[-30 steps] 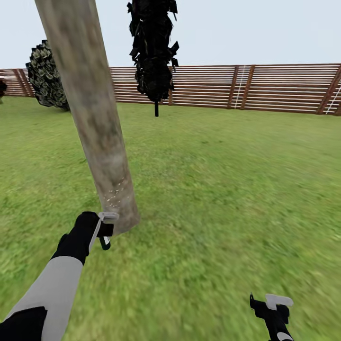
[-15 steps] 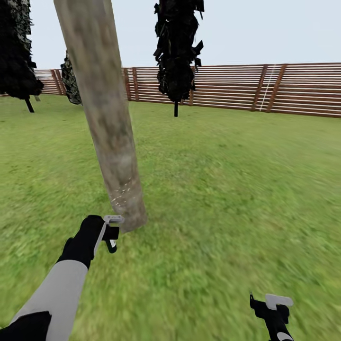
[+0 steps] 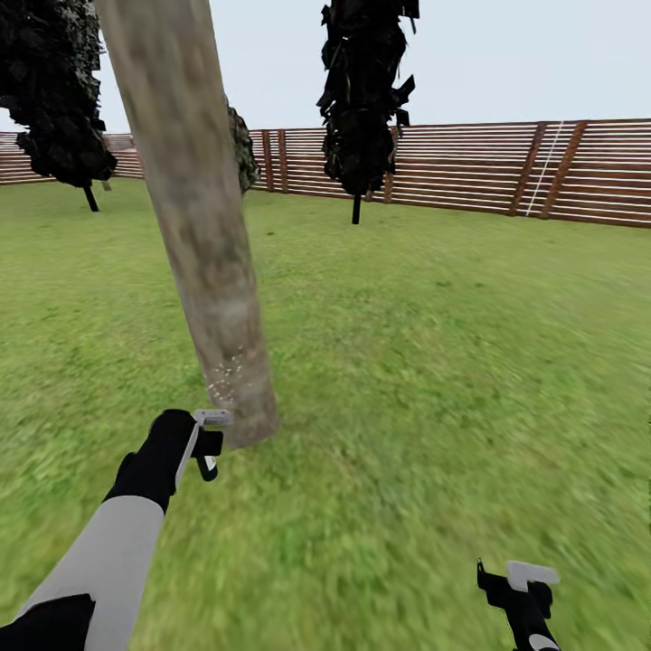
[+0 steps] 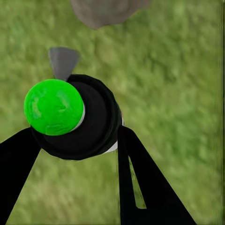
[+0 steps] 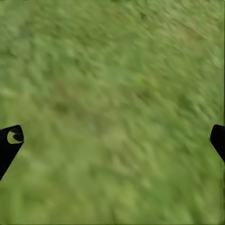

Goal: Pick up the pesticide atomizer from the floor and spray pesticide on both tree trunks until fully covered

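A thick grey-brown tree trunk [image 3: 203,235] rises from the lawn at left of centre, with pale specks on the bark low down. My left gripper [image 3: 206,443] hovers just in front of the trunk's base, shut on the pesticide atomizer [image 3: 210,466]. In the left wrist view the atomizer [image 4: 89,122] is a black bottle with a bright green top, clamped between the dark fingers [image 4: 140,178] of the left gripper [image 4: 75,136]. The trunk's foot [image 4: 105,10] lies just beyond it. My right gripper [image 3: 520,588] hangs low at the right over grass, and the right gripper [image 5: 115,140] is open and holds nothing.
Green lawn [image 3: 434,362] spreads all around. A brown slatted fence [image 3: 470,172] closes the back. Dark-foliaged plants stand at the far left [image 3: 59,90] and centre back [image 3: 362,90], and a bush [image 3: 242,149] peeks from behind the trunk.
The whole view has shifted right, so the camera turned left, bringing a dark plant in at the far left. My left gripper stays by the trunk's base with the atomizer.
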Available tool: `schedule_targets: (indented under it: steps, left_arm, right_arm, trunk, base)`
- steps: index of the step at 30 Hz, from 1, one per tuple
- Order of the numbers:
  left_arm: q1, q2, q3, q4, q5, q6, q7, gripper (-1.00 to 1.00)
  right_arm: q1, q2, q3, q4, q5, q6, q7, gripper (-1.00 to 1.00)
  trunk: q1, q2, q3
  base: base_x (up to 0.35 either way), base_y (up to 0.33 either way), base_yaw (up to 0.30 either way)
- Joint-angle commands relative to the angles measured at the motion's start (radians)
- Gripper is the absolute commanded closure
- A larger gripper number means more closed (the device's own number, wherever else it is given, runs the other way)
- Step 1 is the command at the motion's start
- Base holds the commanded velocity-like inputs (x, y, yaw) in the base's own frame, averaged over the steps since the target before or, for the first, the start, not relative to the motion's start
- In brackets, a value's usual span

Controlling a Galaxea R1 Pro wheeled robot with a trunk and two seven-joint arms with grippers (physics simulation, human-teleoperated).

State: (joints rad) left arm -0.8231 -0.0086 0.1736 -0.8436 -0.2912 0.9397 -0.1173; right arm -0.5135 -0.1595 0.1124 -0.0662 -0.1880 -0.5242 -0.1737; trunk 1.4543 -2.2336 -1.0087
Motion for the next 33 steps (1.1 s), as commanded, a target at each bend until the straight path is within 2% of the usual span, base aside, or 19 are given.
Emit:
schedule_targets:
  steps: [1, 8, 10, 11, 14, 18, 25, 33]
  left_arm:
    - [-0.001, -0.001, 0.004, -0.001, -0.011, 0.004, -0.01, 1.0]
    - [0.001, 0.007, 0.004, 0.0, -0.012, 0.004, -0.01, 1.0]
    - [0.007, 0.036, 0.004, 0.006, -0.011, 0.004, -0.01, 1.0]
    - [0.015, 0.068, 0.005, 0.008, -0.009, 0.004, -0.01, 1.0]
    - [0.029, 0.104, 0.007, 0.013, -0.007, 0.003, -0.01, 1.0]
    - [0.037, 0.098, 0.002, 0.015, -0.004, -0.001, -0.01, 1.0]
    - [0.03, 0.048, 0.0, 0.008, 0.001, -0.001, -0.01, 1.0]
    - [0.019, 0.043, 0.0, -0.004, 0.002, 0.001, -0.012, 1.0]
  right_arm:
    - [0.0, 0.0, 0.009, 0.0, -0.008, -0.002, -0.003, -1.0]
    - [0.0, 0.0, 0.009, 0.0, -0.009, -0.002, -0.001, -1.0]
    - [0.0, 0.0, 0.009, 0.0, -0.009, -0.002, -0.001, -1.0]
    - [0.0, 0.0, 0.009, 0.0, -0.008, -0.002, -0.001, -1.0]
    - [0.0, 0.0, 0.009, 0.0, -0.008, -0.002, -0.002, -1.0]
    - [0.0, 0.0, 0.009, 0.0, -0.008, -0.002, -0.001, -1.0]
    - [0.0, 0.0, 0.009, 0.0, -0.008, -0.002, -0.001, -1.0]
    - [0.0, 0.0, 0.009, 0.0, -0.008, -0.002, -0.001, -1.0]
  trunk:
    - [0.0, 0.0, -0.001]
    - [0.0, 0.0, -0.001]
    - [0.0, 0.0, -0.001]
    - [0.0, 0.0, -0.001]
    - [0.0, 0.0, -0.001]
    - [0.0, 0.0, -0.001]
    - [0.0, 0.0, -0.001]
    - [0.0, 0.0, -0.001]
  base:
    - [0.114, -0.267, 0.002]
    - [0.086, -0.27, 0.0]
    - [0.018, -0.274, 0.018]
    - [0.005, -0.274, 0.162]
    - [0.002, -0.275, 0.236]
    - [0.0, -0.276, 0.273]
    - [0.061, -0.276, 0.277]
    - [0.204, -0.231, 0.277]
